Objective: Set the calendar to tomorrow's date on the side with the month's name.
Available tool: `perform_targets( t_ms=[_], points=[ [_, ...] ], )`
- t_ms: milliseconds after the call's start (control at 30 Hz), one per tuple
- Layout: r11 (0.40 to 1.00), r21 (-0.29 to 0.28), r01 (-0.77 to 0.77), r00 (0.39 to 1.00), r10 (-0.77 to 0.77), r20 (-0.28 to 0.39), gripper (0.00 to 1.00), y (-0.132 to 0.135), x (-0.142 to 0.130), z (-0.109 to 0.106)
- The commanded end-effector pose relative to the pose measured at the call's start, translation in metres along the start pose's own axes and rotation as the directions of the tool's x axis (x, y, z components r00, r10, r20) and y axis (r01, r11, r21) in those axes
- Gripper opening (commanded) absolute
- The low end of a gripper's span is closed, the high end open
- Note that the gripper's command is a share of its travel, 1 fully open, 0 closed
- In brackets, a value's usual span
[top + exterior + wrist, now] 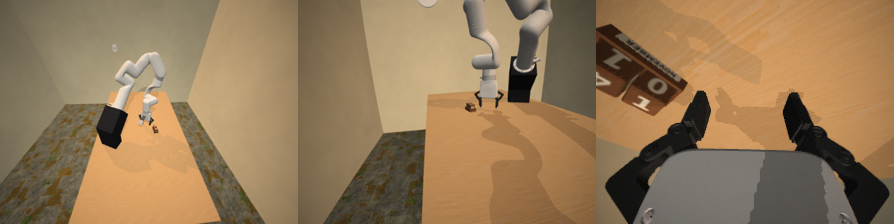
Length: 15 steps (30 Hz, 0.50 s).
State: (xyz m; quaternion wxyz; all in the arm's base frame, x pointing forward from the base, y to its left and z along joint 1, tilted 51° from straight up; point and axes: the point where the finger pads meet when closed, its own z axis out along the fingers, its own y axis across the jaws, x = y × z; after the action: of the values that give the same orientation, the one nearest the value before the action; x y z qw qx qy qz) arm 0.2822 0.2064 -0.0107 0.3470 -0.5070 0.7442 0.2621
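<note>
Calendar (pixel 638 67), "NOVEMBER", cube digits 1, 0.

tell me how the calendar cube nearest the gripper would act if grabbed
That cube looks rigid and blocky, so it probably won't roll. Its flat faces should suit the open gripper. It sits tight against the other cube in the tray, so lifting may nudge both.

1. "NOVEMBER" is read on the tray (pixel 655 61).
2. "1" and "0" are shown on the cubes (pixel 633 75) beside it.
3. "4" and "1" are seen on other faces.
</note>
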Motion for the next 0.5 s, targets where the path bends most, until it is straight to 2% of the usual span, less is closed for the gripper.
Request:
perform_targets(
  t_ms=[0,200,467],
  points=[
    [1.0,0.001,-0.001,1.0,0.001,-0.001,1.0,-0.001,0.001,0.0],
    [1.0,0.001,-0.001,1.0,0.001,-0.001,1.0,-0.001,0.001,-0.002],
    [1.0,0.001,-0.001,1.0,0.001,-0.001,1.0,-0.001,0.001,-0.02]
  ],
)
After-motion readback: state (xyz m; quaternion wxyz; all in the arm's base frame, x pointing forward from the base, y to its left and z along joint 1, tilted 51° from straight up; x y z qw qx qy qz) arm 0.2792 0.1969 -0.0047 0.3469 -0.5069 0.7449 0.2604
